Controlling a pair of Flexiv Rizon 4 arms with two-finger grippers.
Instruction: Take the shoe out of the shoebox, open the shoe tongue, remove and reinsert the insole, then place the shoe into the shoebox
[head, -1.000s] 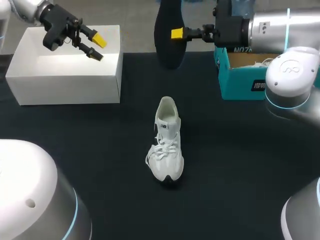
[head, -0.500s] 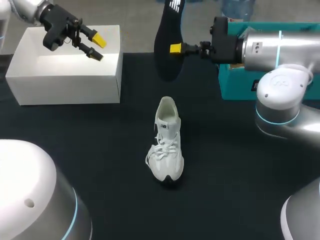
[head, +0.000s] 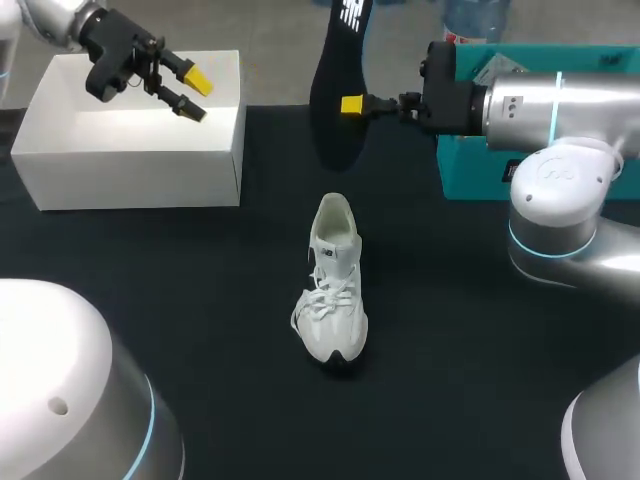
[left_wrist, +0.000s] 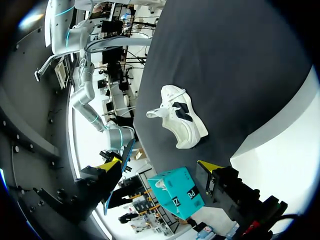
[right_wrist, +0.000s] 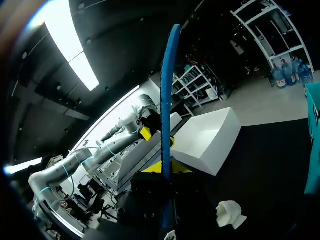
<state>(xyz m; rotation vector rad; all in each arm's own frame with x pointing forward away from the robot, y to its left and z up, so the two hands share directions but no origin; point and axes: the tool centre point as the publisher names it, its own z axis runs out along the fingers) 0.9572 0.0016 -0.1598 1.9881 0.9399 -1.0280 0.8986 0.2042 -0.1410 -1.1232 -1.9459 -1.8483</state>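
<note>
Black cloth-covered table (head: 200, 300), seen from above; contents as follows.

1. Shoe (head: 333, 290): white lace-up trainer, upright on its sole at the table's centre. Heel toward 12 o'clock, toe toward 6 o'clock. Laces loose, collar open. Outside the shoebox, touched by neither arm. Also seen from the left wrist (left_wrist: 180, 117), well ahead of the fingers, and from the right wrist (right_wrist: 230, 212).

2. Insole (head: 338, 90): dark, with a white mark near its upper end. At 12 o'clock from the shoe, held upright and clear of the table. From the right wrist it shows edge-on as a thin blue strip (right_wrist: 167, 125) rising from between the fingers.

3. Right gripper (head: 352, 104): comes in from 3 o'clock, clamped on the insole at mid-length, yellow tips (right_wrist: 162, 167) on either side of it.

4. Left gripper (head: 192, 94): at 10 o'clock from the shoe, over the white box. Fingers spread wide with nothing between them; the left wrist view confirms it (left_wrist: 160, 165).

5. White box (head: 130, 140): open-topped, at 10 o'clock, on the table's far edge. Shows beside the left fingers (left_wrist: 280, 150) and ahead of the right ones (right_wrist: 210, 140).

6. Shoebox (head: 470, 170): teal, at 2 o'clock from the shoe, partly hidden behind the right arm. Also seen from the left wrist (left_wrist: 177, 192).
</note>
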